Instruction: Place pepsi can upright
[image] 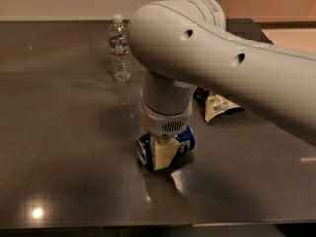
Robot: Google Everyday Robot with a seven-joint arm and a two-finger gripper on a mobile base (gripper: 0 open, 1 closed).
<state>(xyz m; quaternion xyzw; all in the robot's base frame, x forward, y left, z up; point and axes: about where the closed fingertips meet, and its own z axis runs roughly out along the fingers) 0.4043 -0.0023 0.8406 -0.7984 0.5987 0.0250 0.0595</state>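
A dark, glossy table fills the view, with a bright spot of reflected light near its front left corner. A clear plastic water bottle with a white cap stands upright toward the far edge, well apart from the gripper, which is down at the table's front middle. A crumpled snack bag lies to the right, partly hidden.

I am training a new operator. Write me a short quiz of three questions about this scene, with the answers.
1. True or false: the water bottle lies flat on the table.
2. The gripper is: A) raised high above the table, B) down at the pepsi can, C) beside the water bottle.
3. How does the pepsi can lie?
Key: 1 false, it stands upright; 2 B; 3 on its side.
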